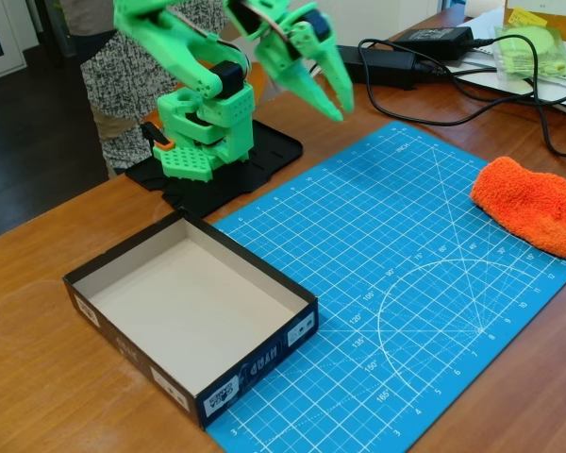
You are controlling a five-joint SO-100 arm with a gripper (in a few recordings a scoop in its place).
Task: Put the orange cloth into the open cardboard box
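Observation:
The orange cloth (531, 204) lies as a fluffy oblong pad at the right edge of the blue cutting mat (406, 283). The open cardboard box (191, 311), dark-walled with a pale beige inside, sits empty at the lower left, partly on the mat's corner. My green gripper (336, 102) hangs in the air at the top centre, fingers pointing down over the mat's far edge, well to the left of the cloth and beyond the box. Its fingers are slightly apart with nothing between them.
The arm's green base (206, 142) stands on a black plate behind the box. Black power bricks and cables (434, 57) run along the back right, beside a pale green item in clear plastic (533, 45). A person stands behind the table at upper left.

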